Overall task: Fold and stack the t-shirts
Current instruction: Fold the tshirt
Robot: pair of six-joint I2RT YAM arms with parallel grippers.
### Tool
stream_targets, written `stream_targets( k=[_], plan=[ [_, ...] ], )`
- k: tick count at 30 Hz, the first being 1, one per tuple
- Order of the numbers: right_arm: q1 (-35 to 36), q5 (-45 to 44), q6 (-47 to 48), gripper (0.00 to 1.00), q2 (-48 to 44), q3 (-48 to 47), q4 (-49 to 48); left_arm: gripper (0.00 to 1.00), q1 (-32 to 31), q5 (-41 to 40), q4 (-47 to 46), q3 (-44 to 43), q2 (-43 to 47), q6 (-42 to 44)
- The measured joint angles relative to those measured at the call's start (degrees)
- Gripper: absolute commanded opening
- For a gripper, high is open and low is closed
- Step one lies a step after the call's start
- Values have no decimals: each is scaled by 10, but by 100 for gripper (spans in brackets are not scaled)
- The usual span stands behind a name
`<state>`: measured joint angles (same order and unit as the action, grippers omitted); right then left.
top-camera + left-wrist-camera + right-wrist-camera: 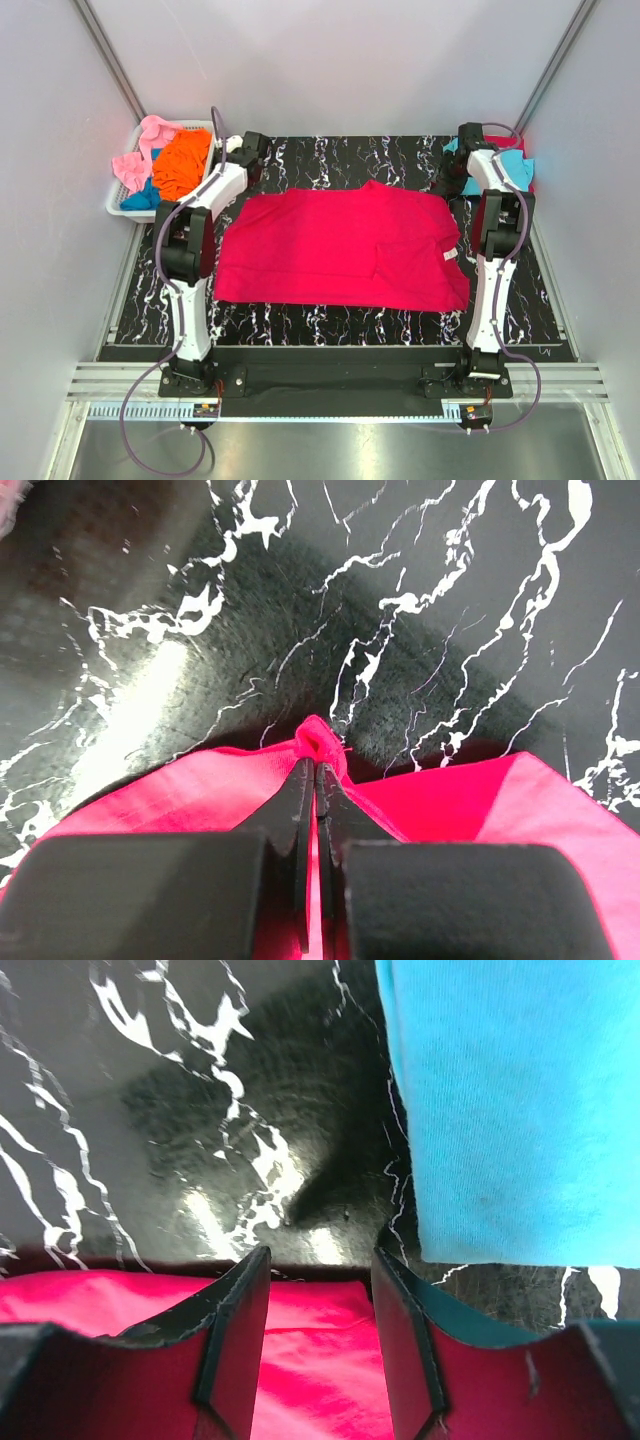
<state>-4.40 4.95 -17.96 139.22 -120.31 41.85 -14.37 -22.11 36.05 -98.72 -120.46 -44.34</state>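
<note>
The large crimson-red t-shirt (345, 250) lies spread flat on the black marbled mat. My left gripper (245, 165) is at its far left corner and is shut on a pinch of the red cloth (320, 738); its jaws (316, 765) are closed with fabric between them. My right gripper (460, 185) is at the far right corner, open; its fingers (320, 1260) straddle the red shirt's edge (320, 1340) without gripping it. A cyan t-shirt (518, 165) lies at the far right, also in the right wrist view (510, 1110).
A white slotted basket (118, 205) stands on the mat's far left corner, holding pink (150, 135), orange (183, 160) and blue (142, 196) shirts. Grey walls close in both sides. The mat's front edge (340, 345) is near the arm bases.
</note>
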Motion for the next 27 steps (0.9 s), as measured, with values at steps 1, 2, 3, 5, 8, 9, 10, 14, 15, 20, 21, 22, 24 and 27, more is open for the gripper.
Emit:
stream_targets(
  k=[1,2,3,5,8,9,10,14,15,20,21,22,24,27],
  plan=[
    [0,0,2,52,2,0,4,0,0,-3,-1,2,3,0],
    [0,1,2,52,4,0,6,0,0,-5,0,5,9,1],
    [0,3,3,50,4,0,6,0,0,-7,0,9,15,2],
    [-1,7,3,43,4,0,10,0,0,-11,3,14,28,4],
    [-2,18,2,31,4,4,11,0,0,-14,3,16,43,5],
    [-2,22,2,25,4,6,11,0,0,-15,3,17,48,6],
    [-2,25,1,23,4,9,10,0,0,-16,3,18,52,7],
    [-4,38,-3,10,-1,22,6,1,0,-19,4,23,68,9],
    [-4,40,-4,3,-4,27,4,1,0,-20,3,24,71,9],
    [-5,42,-7,0,-24,59,5,1,0,-20,5,32,78,10],
    [-5,41,-7,0,-28,65,7,1,0,-19,5,35,80,10],
    [-5,41,-7,0,-34,73,9,1,0,-19,6,39,81,10],
    [-5,37,-7,0,-45,89,15,1,0,-19,7,47,86,10],
    [-5,34,-7,0,-68,108,20,1,0,-19,10,58,96,10]
  ],
)
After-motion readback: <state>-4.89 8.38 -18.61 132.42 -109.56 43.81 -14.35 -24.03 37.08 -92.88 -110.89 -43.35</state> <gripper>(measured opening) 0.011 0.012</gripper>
